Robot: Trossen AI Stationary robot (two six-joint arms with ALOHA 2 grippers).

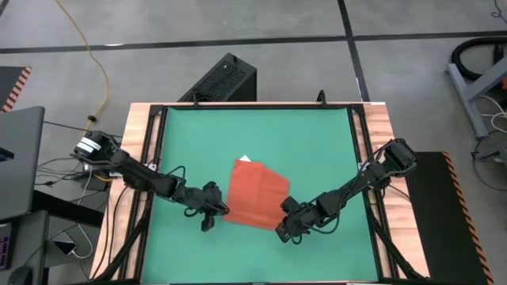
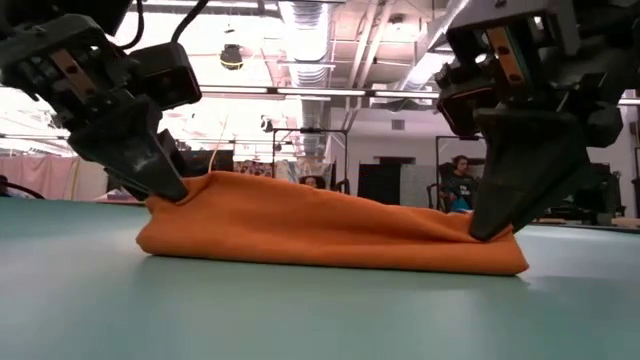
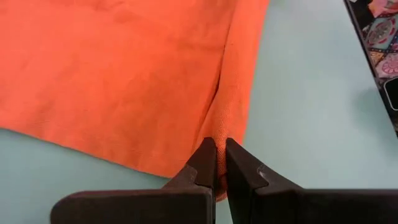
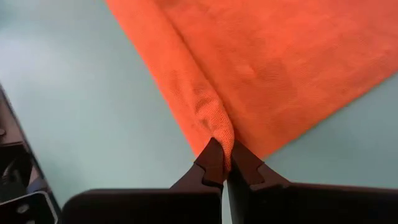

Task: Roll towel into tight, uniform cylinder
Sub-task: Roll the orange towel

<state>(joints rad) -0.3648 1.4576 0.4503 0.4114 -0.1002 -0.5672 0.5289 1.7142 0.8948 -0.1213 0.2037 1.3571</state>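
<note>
The orange-red towel (image 1: 257, 194) lies spread on the green mat (image 1: 317, 142), its small white tag (image 1: 245, 159) at the far edge. Its near edge is raised into a low fold that runs between the two grippers (image 2: 330, 215). My left gripper (image 1: 218, 210) is shut on the towel's near left corner. My right gripper (image 1: 283, 224) is shut on its near right corner. Both stand low over the mat. My left gripper pinches the folded near edge of the towel at its left corner (image 3: 221, 134) between its two fingertips, slanting down from the left. The corner is raised a little off the mat; the rest lies flat. My right gripper pinches the folded near edge at the towel's right corner (image 4: 217, 127) between its fingertips, slanting down from the right. The fold stands up as a ridge running away from the fingers; the cloth beside it lies on the mat.
The mat has free room around the towel on all sides. A wooden table border and a dark frame (image 1: 154, 142) ring the mat. A black box (image 1: 222, 79) stands beyond the far edge. People sit in the room behind (image 2: 460, 185).
</note>
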